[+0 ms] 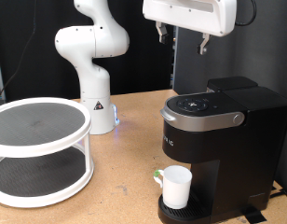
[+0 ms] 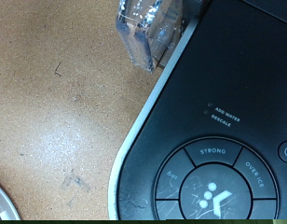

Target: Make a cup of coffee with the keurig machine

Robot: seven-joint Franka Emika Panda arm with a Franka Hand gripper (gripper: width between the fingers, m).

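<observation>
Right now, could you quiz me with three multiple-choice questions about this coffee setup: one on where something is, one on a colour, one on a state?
1. Where is the cup?
A. On the round white stand
B. On the coffee maker's drip tray
C. In the gripper

2. What colour is the coffee maker?
A. Black
B. Red
C. White

3. How is the gripper?
A. Holding the cup
B. Pressing a button
C. Above the machine, holding nothing

Answers: 1 B, the cup stands under the spout on the tray. 2 A, its body is black with a grey lid handle. 3 C, it hangs above the lid, nothing between its fingers.
</observation>
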